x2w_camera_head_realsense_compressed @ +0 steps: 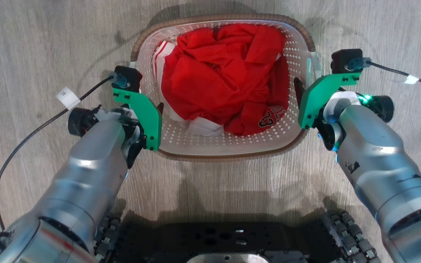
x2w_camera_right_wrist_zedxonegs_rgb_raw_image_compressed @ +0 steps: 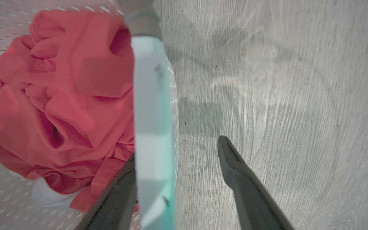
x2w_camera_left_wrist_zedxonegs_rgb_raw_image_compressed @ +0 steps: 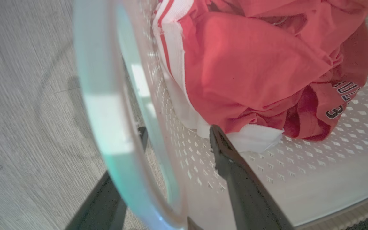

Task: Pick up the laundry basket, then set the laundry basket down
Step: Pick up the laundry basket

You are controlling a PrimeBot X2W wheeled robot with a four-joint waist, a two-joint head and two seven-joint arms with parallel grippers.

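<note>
Left gripper point(x2w_camera_left_wrist_zedxonegs_rgb_raw_image_compressed: 177, 131) and right gripper point(x2w_camera_right_wrist_zedxonegs_rgb_raw_image_compressed: 177, 148) both stand with fingers spread wide, one at each side handle of the laundry basket point(x2w_camera_head_realsense_compressed: 203, 142), and neither is clamped on anything.

From my seat, the basket lies on the pale wood-grain floor point(x2w_camera_head_realsense_compressed: 31, 44) straight ahead of the robot's base, between the two arms, with its brown rim uppermost and a crumpled red garment point(x2w_camera_head_realsense_compressed: 221, 73) with white trim piled inside. On the left wrist camera, I see the left handle point(x2w_camera_left_wrist_zedxonegs_rgb_raw_image_compressed: 104, 105) passing between the fingers: one finger is outside over the floor, the other is inside against the perforated wall, just beside the cloth. On the right wrist camera, the right handle point(x2w_camera_right_wrist_zedxonegs_rgb_raw_image_compressed: 150, 111) runs up between the fingers, closer to the inner one; the outer finger hangs over bare floor. I cannot tell whether any finger touches a handle.
</note>
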